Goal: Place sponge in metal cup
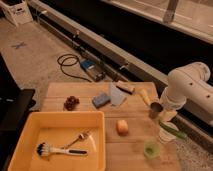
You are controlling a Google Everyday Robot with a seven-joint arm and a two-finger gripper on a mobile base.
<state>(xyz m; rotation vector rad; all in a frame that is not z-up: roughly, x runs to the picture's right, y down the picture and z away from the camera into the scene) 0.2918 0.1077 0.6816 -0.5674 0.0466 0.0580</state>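
The blue-grey sponge (101,100) lies on the wooden table (75,90) near its middle, touching the edge of a flat pale-blue cloth (118,95). The dark metal cup (155,110) stands upright near the table's right edge, well to the right of the sponge. My white arm (186,88) comes in from the right and bends down. The gripper (167,117) hangs just right of the metal cup, open, with nothing in it. It is far from the sponge.
A yellow tray (30,131) at front left holds a brush and a fork. An orange block (122,127), a green cup (151,149) and a white cup (166,135) stand at front right. A dark cluster (71,102) lies left of the sponge.
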